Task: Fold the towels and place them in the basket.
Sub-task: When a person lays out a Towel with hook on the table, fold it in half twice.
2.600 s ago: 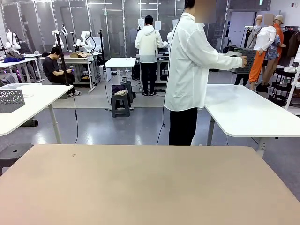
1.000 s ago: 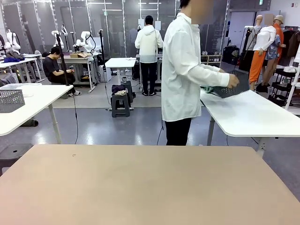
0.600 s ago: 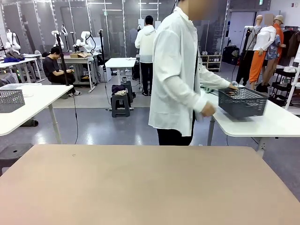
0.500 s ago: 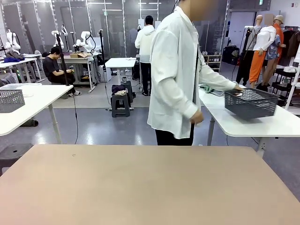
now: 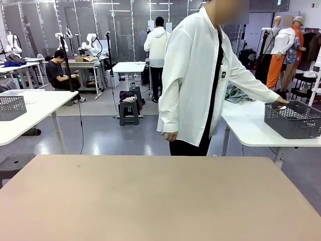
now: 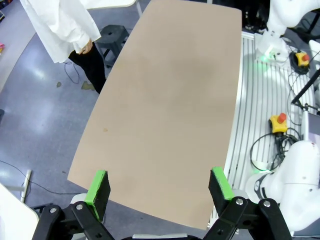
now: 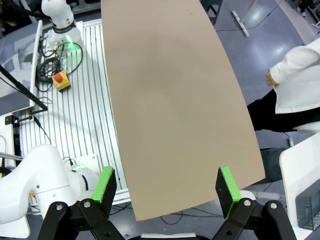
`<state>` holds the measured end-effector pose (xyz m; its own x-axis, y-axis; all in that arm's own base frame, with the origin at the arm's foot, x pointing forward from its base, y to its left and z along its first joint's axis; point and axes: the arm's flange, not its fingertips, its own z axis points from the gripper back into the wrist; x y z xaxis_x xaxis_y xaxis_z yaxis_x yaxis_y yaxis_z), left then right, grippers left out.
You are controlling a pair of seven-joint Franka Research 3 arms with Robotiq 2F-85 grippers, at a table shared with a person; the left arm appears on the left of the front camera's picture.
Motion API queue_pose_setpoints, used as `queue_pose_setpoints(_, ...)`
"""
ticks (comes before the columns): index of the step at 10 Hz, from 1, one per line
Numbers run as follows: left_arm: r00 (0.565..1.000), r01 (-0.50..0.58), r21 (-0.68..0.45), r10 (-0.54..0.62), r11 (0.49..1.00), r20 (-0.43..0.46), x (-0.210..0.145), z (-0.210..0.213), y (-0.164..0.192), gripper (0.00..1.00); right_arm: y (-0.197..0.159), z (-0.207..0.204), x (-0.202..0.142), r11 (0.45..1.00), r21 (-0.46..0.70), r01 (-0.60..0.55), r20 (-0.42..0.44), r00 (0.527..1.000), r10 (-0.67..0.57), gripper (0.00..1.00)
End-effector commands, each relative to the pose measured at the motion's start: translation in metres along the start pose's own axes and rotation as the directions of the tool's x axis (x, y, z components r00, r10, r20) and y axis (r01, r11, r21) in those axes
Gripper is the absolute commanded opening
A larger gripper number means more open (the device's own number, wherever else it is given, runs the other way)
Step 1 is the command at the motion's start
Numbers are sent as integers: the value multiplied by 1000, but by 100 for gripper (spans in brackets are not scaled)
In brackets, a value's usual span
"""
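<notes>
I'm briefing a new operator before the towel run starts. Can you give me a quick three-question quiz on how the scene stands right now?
1. True or false: the basket stands on the tan table in front of the robot.
2. The left gripper and right gripper are: A) both open and empty, B) both shut, C) one shut on a towel.
3. Fill in: the crumpled blue-grey towel lies on the ___ table, away from the basket.

Key: 1 false, it stands on the white table, with the person's hand at its rim. 2 A. 3 white.
</notes>
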<state>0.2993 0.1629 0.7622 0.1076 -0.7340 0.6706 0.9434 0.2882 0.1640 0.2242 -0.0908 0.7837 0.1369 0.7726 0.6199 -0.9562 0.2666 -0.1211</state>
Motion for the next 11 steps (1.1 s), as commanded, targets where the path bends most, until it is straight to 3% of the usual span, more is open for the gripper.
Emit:
queue_pose_setpoints(1, 1000, -7, -7, 8, 1000, 17, 1, 2, 1, 100, 0, 9, -1, 1000, 18, -20, 58, 998, 19, 100)
queue_pose_setpoints(5, 1000, -8, -13, 8, 1000, 23, 7, 1, 3, 100, 0, 14, 0, 999, 29, -30, 90, 996, 27, 100)
queue_pose_setpoints(11, 1000, -1, -5, 1, 1000, 15, 2, -3, 2, 100, 3, 11, 1, 1000, 13, -9, 72, 997, 8, 100)
